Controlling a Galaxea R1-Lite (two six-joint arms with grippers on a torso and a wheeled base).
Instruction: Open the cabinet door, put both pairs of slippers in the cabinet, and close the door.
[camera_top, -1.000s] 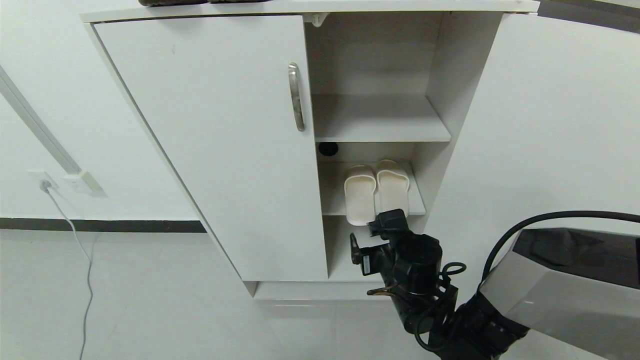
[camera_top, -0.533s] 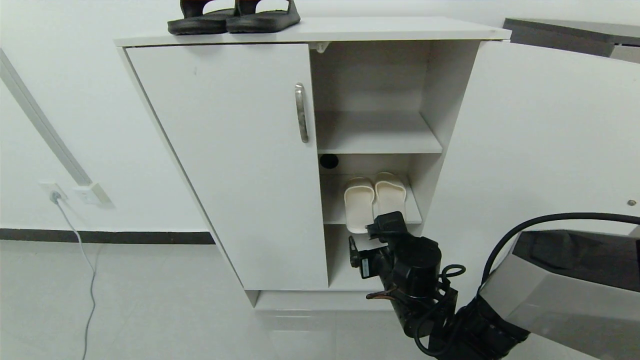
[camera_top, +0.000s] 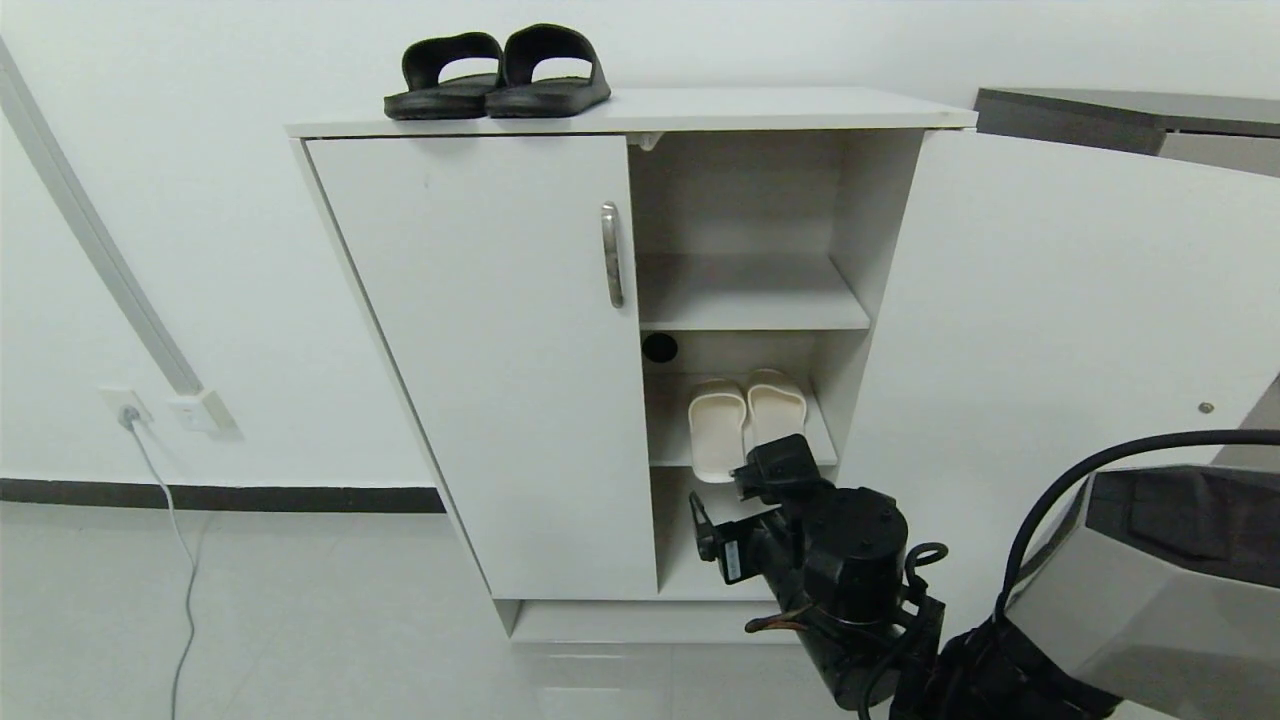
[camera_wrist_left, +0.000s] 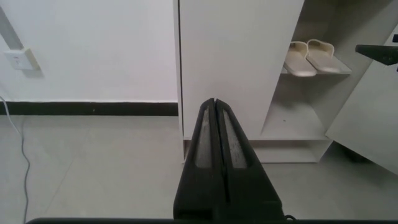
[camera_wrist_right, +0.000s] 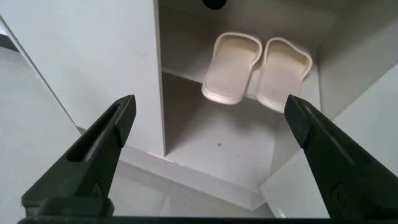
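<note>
The left pincer (camera_wrist_left: 215, 106) hangs low over the pale grey tiled floor (camera_top: 300, 640), its two fingers pressed flat together with nothing between them, facing the closed half of the cabinet from well apart. The right pincer (camera_wrist_right: 209, 106) is spread wide and holds nothing; it sits in front of the bottom compartment of the open half, below the cream slippers and not touching them. The white wooden cabinet (camera_top: 780, 105) has its left door (camera_top: 500, 350) shut, with an upright metal bar handle (camera_top: 611, 255) near its inner edge, while the right door (camera_top: 1050, 300) is swung wide open. Inside the open half, the pair of cream rubber slippers (camera_top: 745, 420) lies side by side on the middle shelf (camera_top: 820, 445), and the slipper nearer the closed door juts a little over the shelf's front edge. A dark round hole (camera_top: 659, 347) shows in the back panel just above them. The upper shelf (camera_top: 750, 300) sits higher up. The pair of black rubber slippers (camera_top: 497, 75) rests side by side on top of the cabinet, above the closed door. On the white wall to the left, a socket (camera_top: 125, 410) has a grey cable (camera_top: 180, 560) running down to the floor.
</note>
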